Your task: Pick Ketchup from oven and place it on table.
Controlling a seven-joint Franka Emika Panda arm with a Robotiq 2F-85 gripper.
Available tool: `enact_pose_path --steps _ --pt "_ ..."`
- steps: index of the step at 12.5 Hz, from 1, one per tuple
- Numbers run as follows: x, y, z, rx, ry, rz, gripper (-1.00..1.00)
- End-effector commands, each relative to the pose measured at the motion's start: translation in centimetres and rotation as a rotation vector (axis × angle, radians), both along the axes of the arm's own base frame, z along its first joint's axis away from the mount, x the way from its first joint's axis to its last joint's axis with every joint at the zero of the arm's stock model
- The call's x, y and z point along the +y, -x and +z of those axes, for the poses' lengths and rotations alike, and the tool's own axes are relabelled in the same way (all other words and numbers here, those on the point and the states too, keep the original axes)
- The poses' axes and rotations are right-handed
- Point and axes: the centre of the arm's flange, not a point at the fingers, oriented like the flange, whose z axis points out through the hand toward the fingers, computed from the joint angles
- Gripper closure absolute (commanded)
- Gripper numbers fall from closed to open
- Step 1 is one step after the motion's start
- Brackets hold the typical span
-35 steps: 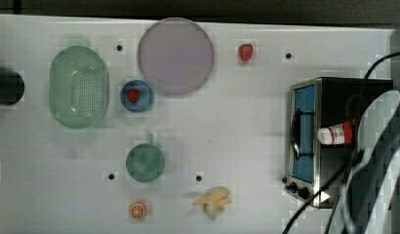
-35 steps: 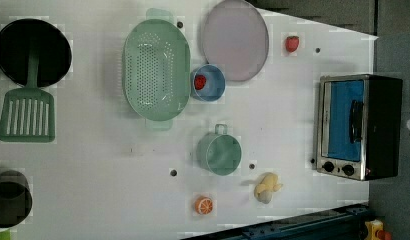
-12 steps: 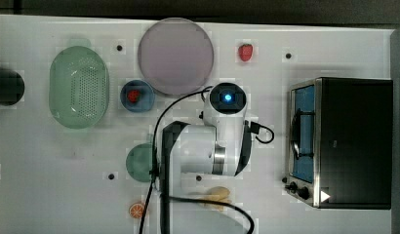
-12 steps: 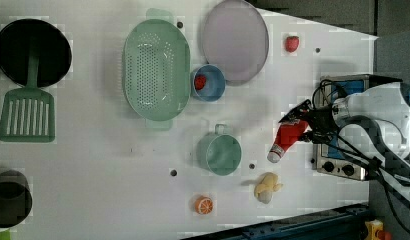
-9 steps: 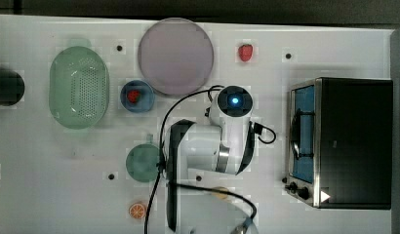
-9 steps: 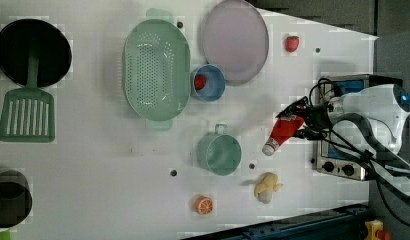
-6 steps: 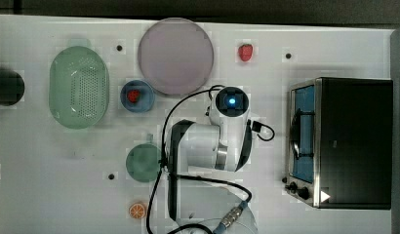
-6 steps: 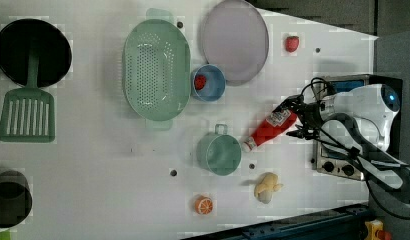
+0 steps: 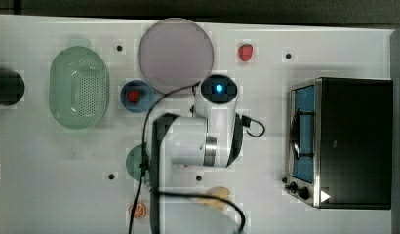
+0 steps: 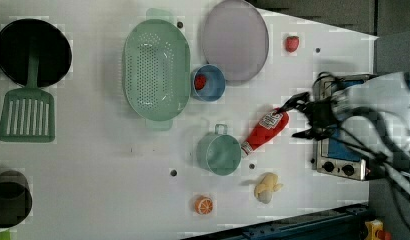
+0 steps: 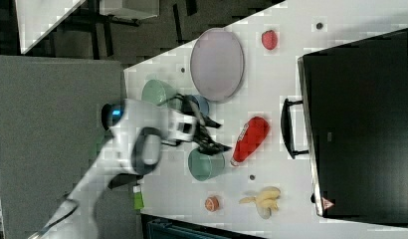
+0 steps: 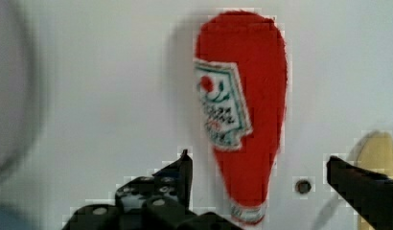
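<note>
Ketchup bottle (image 10: 265,131) lies flat on the table (image 10: 93,190), released, below the spread fingers of the gripper (image 12: 259,165), touching neither. Its long axis runs across the finger gap, cap toward the teal cup (image 10: 219,154); retreat looks like straight up.

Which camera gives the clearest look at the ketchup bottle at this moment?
The wrist view: the ketchup bottle lies flat on the table, label readable. The left view and right view show it whole but small, beside the green cup. In the top view the arm covers that spot.
</note>
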Motion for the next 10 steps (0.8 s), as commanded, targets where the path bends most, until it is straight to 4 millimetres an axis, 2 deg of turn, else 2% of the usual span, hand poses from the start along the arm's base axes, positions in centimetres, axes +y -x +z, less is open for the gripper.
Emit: enact_pose_path --steps 1,3,4,6,9,10 --pt "-0.8 -3.7 19.0 -0.289 0.001 -0.035 -1.0" --pt "-0.3 -3.9 25.6 -0.317 -0.005 -0.022 -1.0" --pt "-0.1 -3.7 27.8 -0.305 -0.007 -0.017 -1.0" --pt "0.1 -3.5 31.3 -0.29 -0.008 -0.011 -1.0" --pt "-0.1 -2.8 34.8 -0.267 -0.006 -0.011 -1.0" --pt "-0.2 -2.4 35.3 -0.244 -0.006 -0.013 -1.0"
